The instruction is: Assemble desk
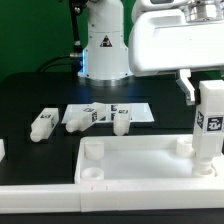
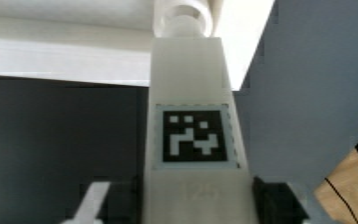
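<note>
The Panda arm's white gripper (image 1: 206, 90) is clamped on an upright desk leg (image 1: 208, 125) at the exterior view's right, with the leg's black-and-white tag facing the camera. The jaws are narrowed to the leg's width, and one finger (image 1: 187, 86) shows beside the leg's upper end. In the wrist view, both dark fingers (image 2: 270, 202) press against the sides of the same leg, which runs away from the camera with its square tag (image 2: 195, 137) in the middle. The leg's lower end stands at the near corner of the rimmed white tabletop (image 1: 140, 178) on the exterior view's right. Whether it is seated in a socket there cannot be told. The tabletop lies flat across the foreground on the black table (image 1: 30, 95), with two round corner sockets (image 1: 91, 150) visible at its end toward the exterior view's left. Behind it, the first loose leg (image 1: 42, 123) lies on the black surface, while the second loose leg (image 1: 80, 117) and third loose leg (image 1: 120, 121) rest on the marker board (image 1: 138, 112). The robot base (image 1: 103, 45) stands at the back.
</note>
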Robot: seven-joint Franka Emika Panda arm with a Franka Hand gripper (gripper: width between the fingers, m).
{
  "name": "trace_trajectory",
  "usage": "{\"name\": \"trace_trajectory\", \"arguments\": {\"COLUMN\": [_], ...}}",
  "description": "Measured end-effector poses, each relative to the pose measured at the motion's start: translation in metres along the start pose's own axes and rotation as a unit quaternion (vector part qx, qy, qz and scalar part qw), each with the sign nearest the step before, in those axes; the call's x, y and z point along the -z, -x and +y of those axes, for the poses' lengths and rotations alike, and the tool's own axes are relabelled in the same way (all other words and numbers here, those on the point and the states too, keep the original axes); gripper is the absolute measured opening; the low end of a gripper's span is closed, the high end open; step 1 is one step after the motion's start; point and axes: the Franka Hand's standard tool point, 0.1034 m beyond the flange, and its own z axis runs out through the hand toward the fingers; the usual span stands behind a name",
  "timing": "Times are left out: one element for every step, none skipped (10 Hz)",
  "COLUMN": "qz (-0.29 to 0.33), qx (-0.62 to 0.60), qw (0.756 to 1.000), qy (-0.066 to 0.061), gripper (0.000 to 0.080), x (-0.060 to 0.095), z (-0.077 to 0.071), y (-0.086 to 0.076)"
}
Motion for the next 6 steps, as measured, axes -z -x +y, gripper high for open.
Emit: {"name": "trace_trajectory", "arguments": {"qz": [-0.001,-0.002,-0.003,-0.003,-0.005,-0.005], "qx": [0.001,0.002,0.002,0.002,0.002,0.003], "qw": [1.000,1.000,1.000,1.000,1.000,1.000], "qy": [0.000,-0.001,0.000,0.000,0.001,0.001], "gripper": [0.0285,0.0285,0.0285,0.0285,0.0285,0.0285], "x": [-0.002,-0.004,-0.007,-0.009,-0.012,-0.016], "z": [-0.001,-0.002,-0.002,-0.001,-0.001,-0.001], "y": [0.002,0.004,0.005,0.007,0.010,0.013]}}
